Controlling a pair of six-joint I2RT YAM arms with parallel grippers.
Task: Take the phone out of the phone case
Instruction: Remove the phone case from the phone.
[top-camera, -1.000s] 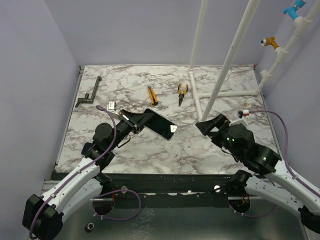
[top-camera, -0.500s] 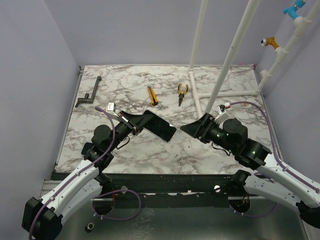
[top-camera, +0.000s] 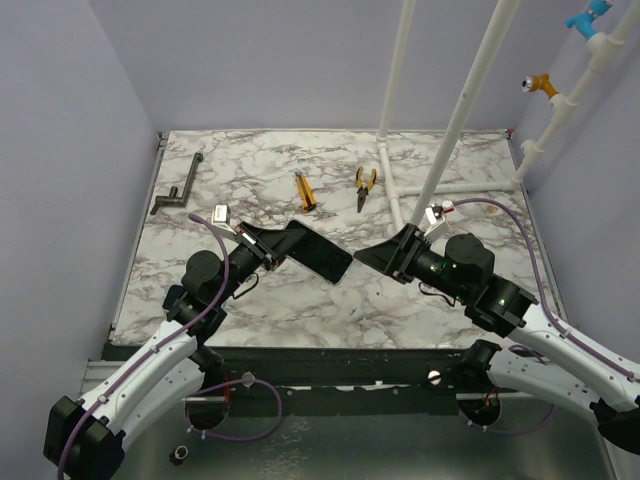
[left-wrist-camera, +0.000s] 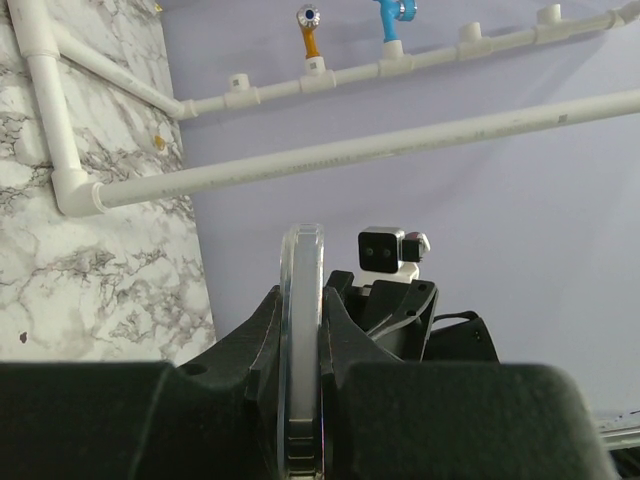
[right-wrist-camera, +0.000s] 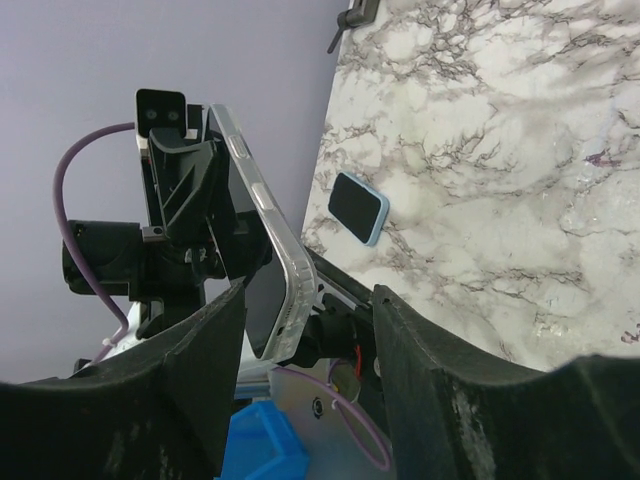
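The left end effector (top-camera: 283, 243) is clamped on one end of the phone (top-camera: 325, 260), which sits in its clear phone case (right-wrist-camera: 272, 230) above the tabletop (top-camera: 300, 300). The phone's long axis points at the right end effector (top-camera: 362, 258), the nearer free arm. Its jaws stand apart around the free end.

The clear plastic phone case (left-wrist-camera: 303, 330) has a glossy, smooth rim; the dark phone (top-camera: 322, 257) inside shines like glass. The marble-patterned tabletop (top-camera: 330, 310) looks smooth with a soft sheen. On the right gripper (right-wrist-camera: 310, 295) the black plastic fingers (right-wrist-camera: 430, 380) are matt and faintly scuffed. The white pipes (top-camera: 462, 115) are smooth plastic.
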